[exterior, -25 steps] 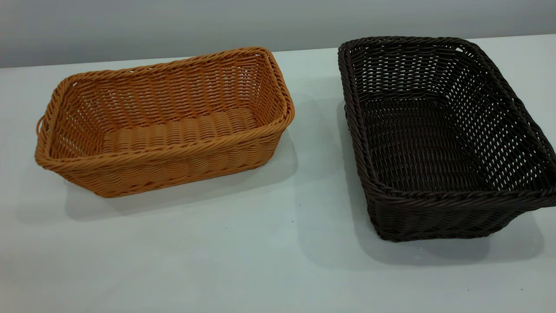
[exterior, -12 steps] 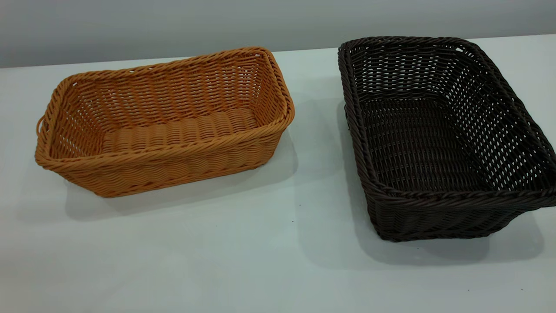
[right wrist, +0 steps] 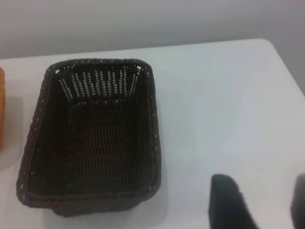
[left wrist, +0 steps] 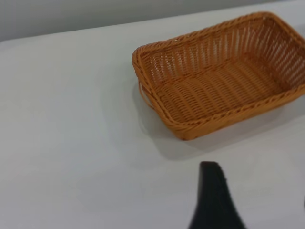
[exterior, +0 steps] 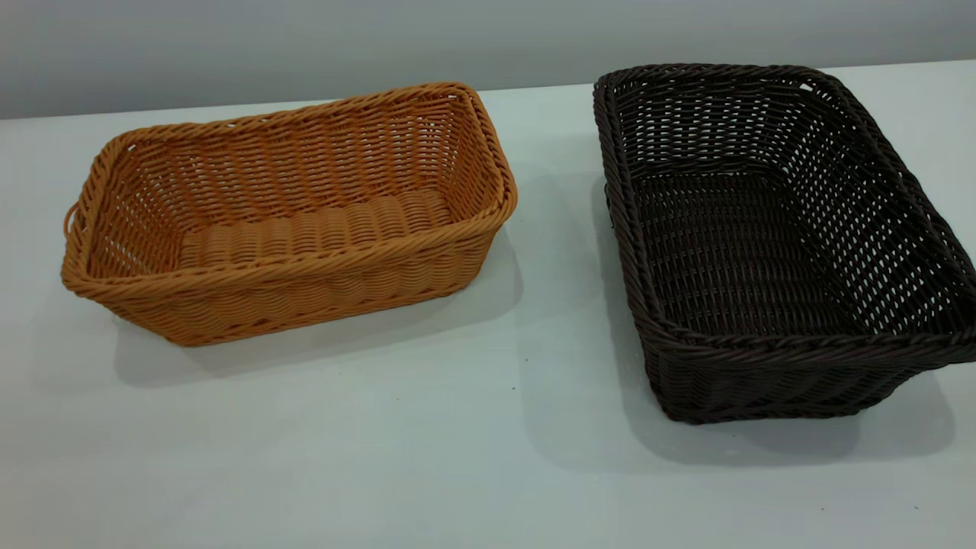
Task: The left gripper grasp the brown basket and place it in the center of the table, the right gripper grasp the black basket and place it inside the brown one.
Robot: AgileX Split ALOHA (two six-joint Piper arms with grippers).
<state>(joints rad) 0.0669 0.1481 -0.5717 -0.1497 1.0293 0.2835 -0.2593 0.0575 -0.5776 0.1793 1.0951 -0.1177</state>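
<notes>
The brown basket (exterior: 286,213) stands empty on the left of the white table (exterior: 488,457); it also shows in the left wrist view (left wrist: 219,76). The black basket (exterior: 770,236) stands empty on the right, apart from it, and shows in the right wrist view (right wrist: 93,138). Neither gripper shows in the exterior view. My left gripper (left wrist: 257,200) is open and empty over bare table, short of the brown basket. My right gripper (right wrist: 263,200) is open and empty over bare table, beside the black basket.
A grey wall (exterior: 488,38) runs behind the table's far edge. The table's corner and side edge (right wrist: 286,62) lie beyond the black basket in the right wrist view. A strip of bare table separates the two baskets.
</notes>
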